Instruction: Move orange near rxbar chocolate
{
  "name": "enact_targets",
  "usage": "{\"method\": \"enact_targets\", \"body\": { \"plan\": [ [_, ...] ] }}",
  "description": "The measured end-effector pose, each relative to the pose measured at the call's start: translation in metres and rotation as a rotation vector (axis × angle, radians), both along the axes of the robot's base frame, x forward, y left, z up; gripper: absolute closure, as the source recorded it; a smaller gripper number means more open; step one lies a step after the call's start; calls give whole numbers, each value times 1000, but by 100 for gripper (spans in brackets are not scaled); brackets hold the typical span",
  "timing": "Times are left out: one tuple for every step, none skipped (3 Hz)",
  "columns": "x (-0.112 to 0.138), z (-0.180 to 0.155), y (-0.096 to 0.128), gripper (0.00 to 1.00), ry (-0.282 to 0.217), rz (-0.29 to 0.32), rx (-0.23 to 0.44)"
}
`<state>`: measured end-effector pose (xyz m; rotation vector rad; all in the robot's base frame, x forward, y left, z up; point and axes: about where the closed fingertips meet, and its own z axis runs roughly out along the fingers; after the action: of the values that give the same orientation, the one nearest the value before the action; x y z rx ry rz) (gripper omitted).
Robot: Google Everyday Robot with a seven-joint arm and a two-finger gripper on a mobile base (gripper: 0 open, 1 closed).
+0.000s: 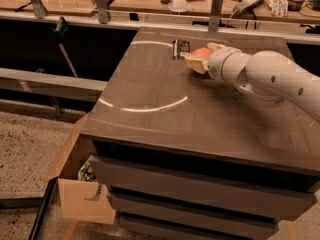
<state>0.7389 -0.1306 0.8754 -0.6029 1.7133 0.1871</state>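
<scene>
The orange (201, 52) is at the far side of the dark table (165, 119), between the pale fingers (194, 62) of my gripper (204, 55). The gripper is opening around the orange, and my white arm reaches in from the right. The rxbar chocolate (181, 48), a small dark bar with pale markings, lies flat on the table just left of the orange, a finger's width from it. The arm hides the right side of the orange.
A wooden bench (210, 4) with bottles, a bowl and tools runs behind the table. Metal posts (216, 4) stand at the table's far edge. An open cardboard box (82, 184) sits on the floor at the lower left, beside the drawers.
</scene>
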Motion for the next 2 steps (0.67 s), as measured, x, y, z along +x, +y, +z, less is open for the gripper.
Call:
{"method": "enact_targets", "body": {
  "plan": [
    [-1, -4, 5, 0, -1, -1, 16],
    [-3, -1, 7, 0, -13, 5, 23]
  ]
}}
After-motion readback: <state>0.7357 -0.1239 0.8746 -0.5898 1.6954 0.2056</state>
